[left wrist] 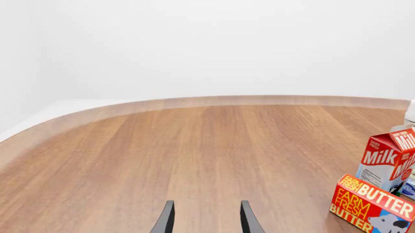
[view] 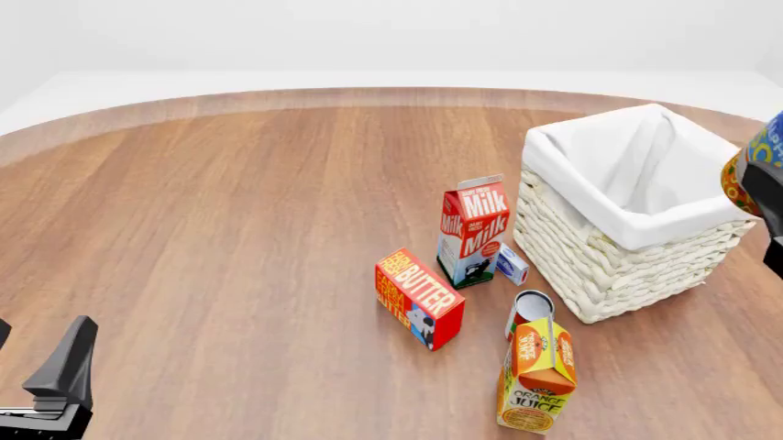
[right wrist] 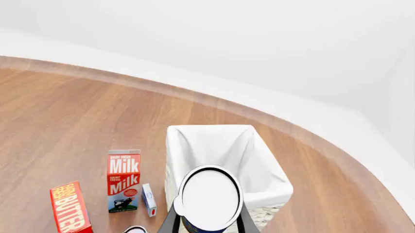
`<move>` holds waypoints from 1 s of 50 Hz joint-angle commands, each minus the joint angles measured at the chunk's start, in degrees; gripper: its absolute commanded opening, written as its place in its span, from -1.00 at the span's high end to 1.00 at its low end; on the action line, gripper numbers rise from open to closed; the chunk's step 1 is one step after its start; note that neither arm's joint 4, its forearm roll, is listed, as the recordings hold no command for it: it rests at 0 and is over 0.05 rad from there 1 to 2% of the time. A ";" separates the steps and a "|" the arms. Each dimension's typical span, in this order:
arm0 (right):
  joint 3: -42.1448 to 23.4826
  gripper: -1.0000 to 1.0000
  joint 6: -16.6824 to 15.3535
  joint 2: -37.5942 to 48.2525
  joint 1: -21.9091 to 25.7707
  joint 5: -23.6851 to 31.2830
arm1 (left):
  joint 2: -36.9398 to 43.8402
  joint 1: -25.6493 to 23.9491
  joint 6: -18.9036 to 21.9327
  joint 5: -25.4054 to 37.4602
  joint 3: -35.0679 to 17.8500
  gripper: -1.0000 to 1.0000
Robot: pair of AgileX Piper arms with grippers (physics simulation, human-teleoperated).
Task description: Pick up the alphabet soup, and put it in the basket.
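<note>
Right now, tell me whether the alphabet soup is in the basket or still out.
Out. The right hand grips the alphabet soup in the air, over the basket's near edge; the white lining inside shows nothing in it.

Table: warm brown wood grain with a paler edge band; backdrop plain white. Basket: cream wicker weave, white cloth lining; alphabet soup: silver-white top with dark rim, blue label with yellow and orange marks. Milk carton: red and white; butter box: red with yellow lettering; juice carton: orange, yellow and green
</note>
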 commanded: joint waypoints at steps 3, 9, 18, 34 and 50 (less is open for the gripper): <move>-4.93 1.00 1.61 7.87 -0.28 -2.91 | 0.00 0.00 0.00 0.00 0.00 -1.00; -6.57 1.00 1.61 11.85 -0.33 -4.65 | 0.00 0.00 0.00 0.00 0.00 -1.00; -8.79 1.00 2.04 17.40 -0.57 -6.87 | 0.00 0.00 0.00 0.00 0.00 -1.00; -13.31 1.00 1.87 25.55 -2.40 -7.82 | 0.00 0.00 0.00 0.00 0.00 -1.00; -17.29 1.00 1.52 31.68 -4.55 -6.72 | 0.00 0.00 0.00 0.00 0.00 -1.00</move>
